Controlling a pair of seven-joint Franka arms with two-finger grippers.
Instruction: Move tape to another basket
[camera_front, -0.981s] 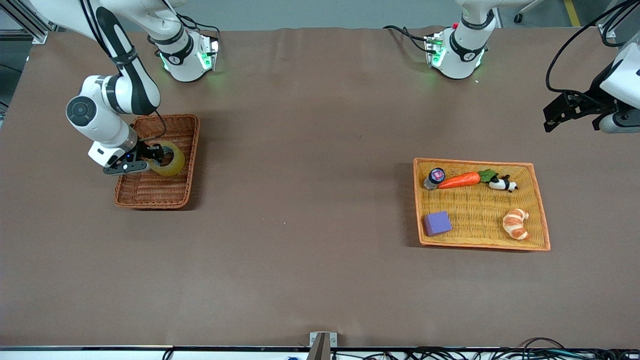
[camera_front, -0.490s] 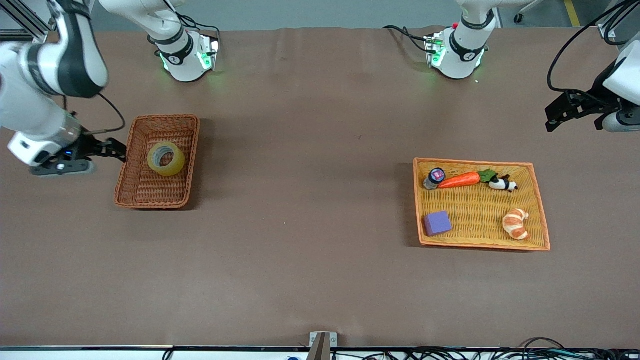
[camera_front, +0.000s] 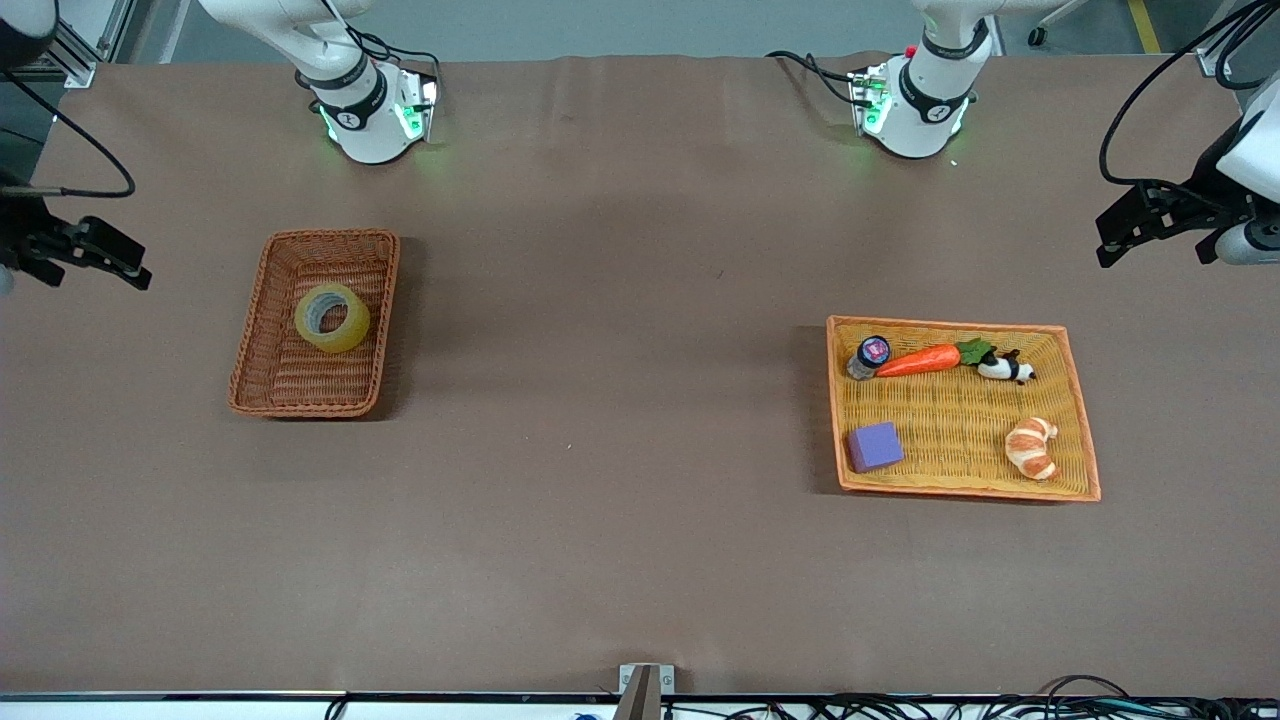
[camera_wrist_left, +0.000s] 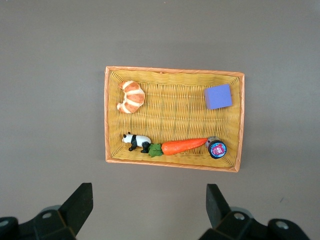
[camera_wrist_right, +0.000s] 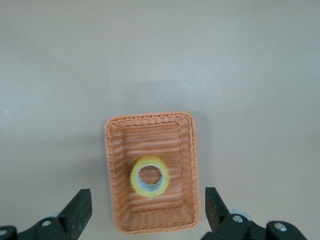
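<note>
Looking across your front view from the right arm's end: the right gripper hangs over bare table at that end, fingers spread, holding nothing. Next comes the basket, reddish-brown wicker, deep and narrow. The tape lies inside it, ring hole facing up, in the half of the basket farther from the front camera. It rests on the basket floor, apart from both grippers.

Toward the left arm's end sits the tray, wide, flat, yellow-orange weave. Its contents: a small jar and a carrot end to end along the farther rim, a panda figure just past the carrot's green top, a purple block in one nearer corner, and a croissant toward the other. The left gripper hangs over bare table past the tray's end, spread wide, empty.

Your wrist views add what the front cannot. The right wrist view looks straight down on the basket and shows the tape with its grey core plainly, framed between two parted fingers. The left wrist view does the same for the tray: croissant, block, panda, carrot, jar, all well clear of its fingers. Neither wrist view shows the other container; only the front view gives you both, well apart.
</note>
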